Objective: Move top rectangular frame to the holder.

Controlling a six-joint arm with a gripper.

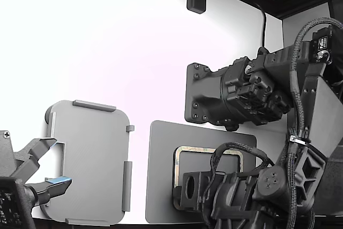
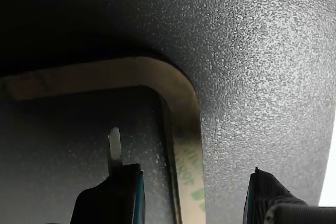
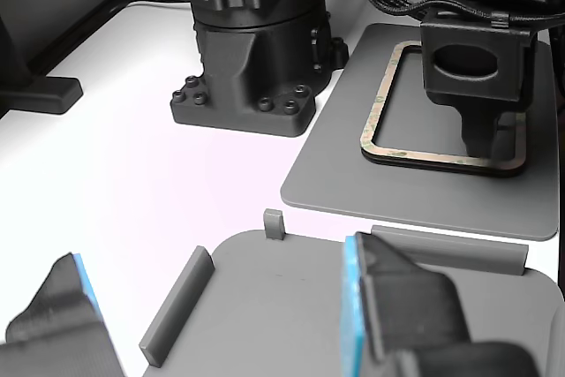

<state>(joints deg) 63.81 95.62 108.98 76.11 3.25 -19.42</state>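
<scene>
Wrist view: frame (image 2: 186,129) between gripper (image 2: 191,192) fingers.

Overexposed white table (image 1: 107,52), dim wrist view, sheen on mat (image 2: 262,77), blurred foreground

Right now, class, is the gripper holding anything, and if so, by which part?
Nothing is held yet. The gripper is open, its fingers straddling one side of the top rectangular frame near a corner; the frame lies flat on the dark mat.
</scene>
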